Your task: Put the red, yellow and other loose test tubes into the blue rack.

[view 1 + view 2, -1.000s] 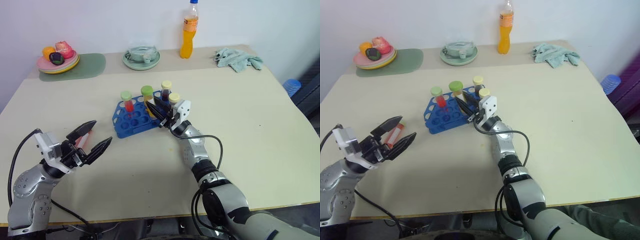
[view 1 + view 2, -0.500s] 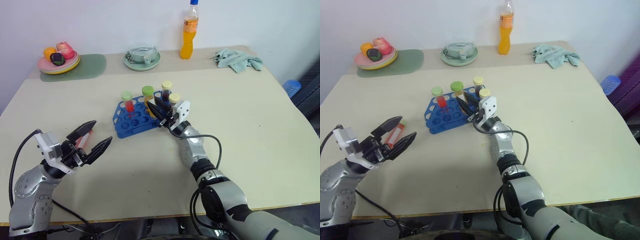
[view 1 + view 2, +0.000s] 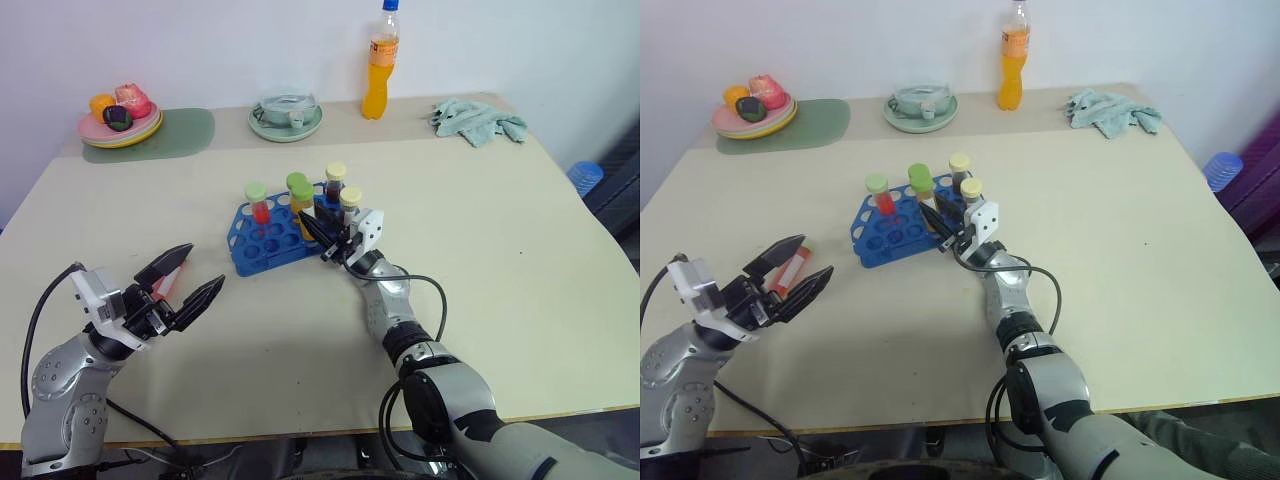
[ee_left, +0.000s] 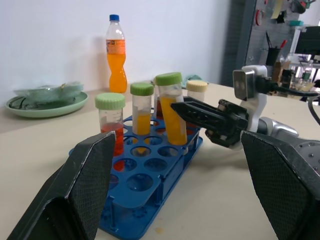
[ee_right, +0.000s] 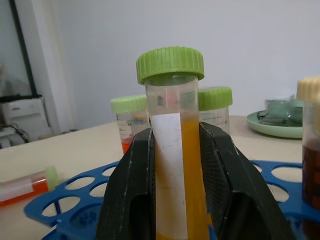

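While the right gripper (image 5: 175, 165) is clamping the yellow tube (image 5: 175, 150) between both black fingers, that tube is standing with its long axis nearly upright, green cap up and white label facing the wrist camera; its lower end is reaching down among the holes of the blue rack (image 3: 262, 248). The rack is sitting near the table's (image 3: 520, 280) middle, with its long side running roughly from 8 o'clock to 2 o'clock in the head views. Standing upright in it are a red tube with a green cap (image 3: 257, 200) at the 10 o'clock end, a second yellow tube with a green cap (image 4: 142, 117), and two cream-capped tubes (image 3: 336, 180) of dark liquid at the 2 o'clock end (the other holes are showing empty). One more red tube (image 5: 27, 184) is lying flat on the table at about 8 o'clock from the rack, its green cap pointing toward the rack. The left gripper (image 3: 180, 278) is hovering just above that lying tube with its fingers spread wide and holding nothing.

At 12 o'clock along the far edge, an orange drink bottle (image 3: 377, 62) is standing upright.
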